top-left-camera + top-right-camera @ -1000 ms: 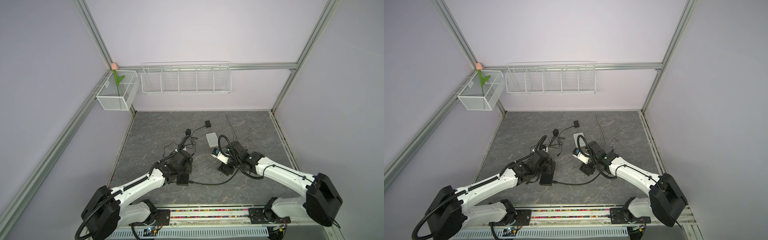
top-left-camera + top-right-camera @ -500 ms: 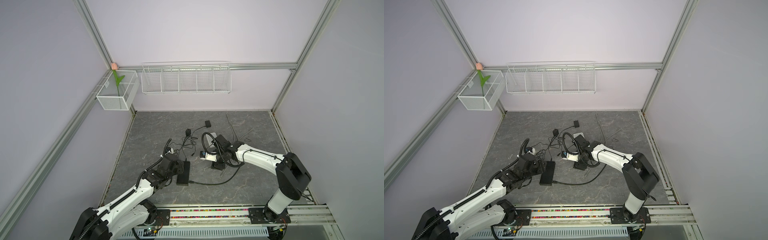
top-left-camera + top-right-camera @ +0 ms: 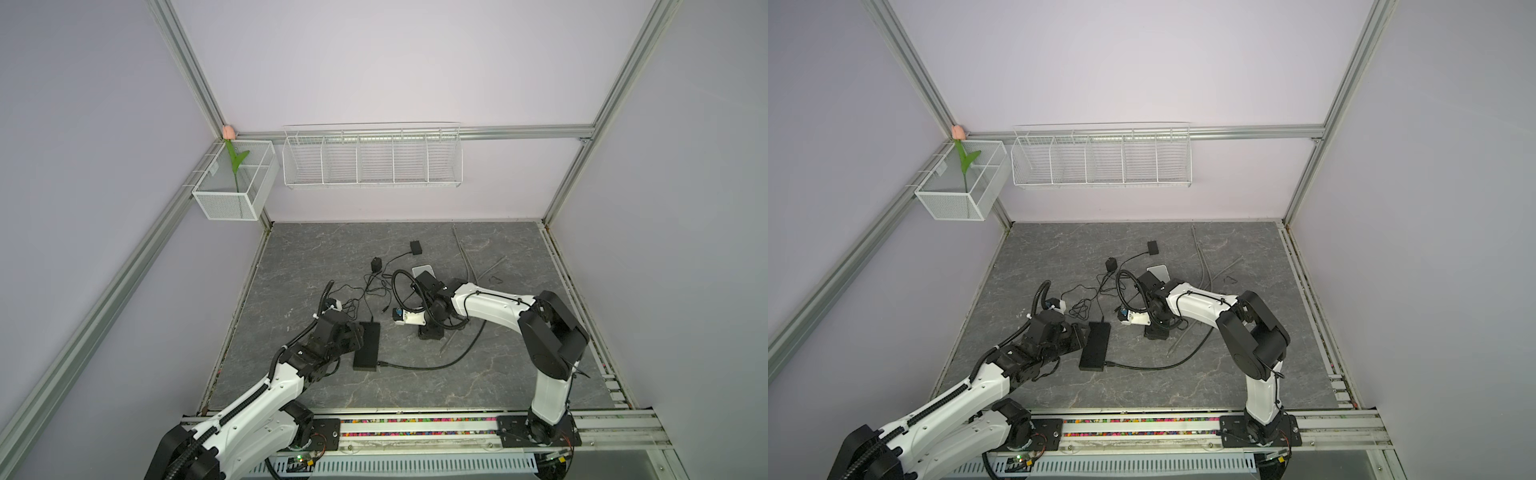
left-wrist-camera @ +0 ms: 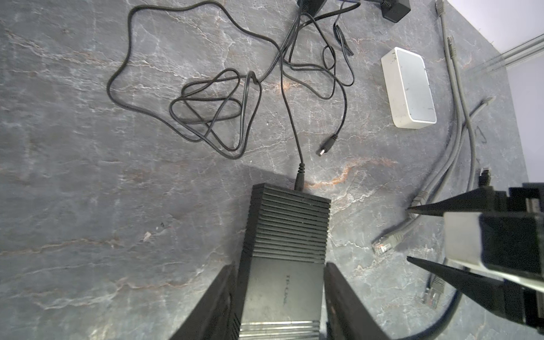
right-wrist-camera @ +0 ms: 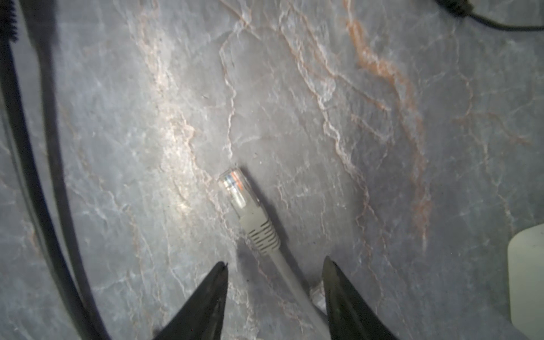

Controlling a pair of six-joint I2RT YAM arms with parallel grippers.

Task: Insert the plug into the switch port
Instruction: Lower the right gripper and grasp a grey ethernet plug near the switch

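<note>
My bench (image 3: 415,386): grey veined stone.
Left of middle: black switch (image 3: 366,344), lying flat.
Middle: grey plug (image 5: 235,188), loose black cords (image 4: 212,109).
Toward far edge: white box (image 4: 408,88).

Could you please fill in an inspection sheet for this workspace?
Surface: grey stone-look table.
Job's things: black switch; grey plug lying loose on the table.
Clutter: white box, two black adapters.
Grippers: left gripper open beside the switch; right gripper open, straddling the plug's cable.
Cables: tangled black leads; grey network cables.
Surroundings: wire shelf, mesh basket holding a tulip.
</note>
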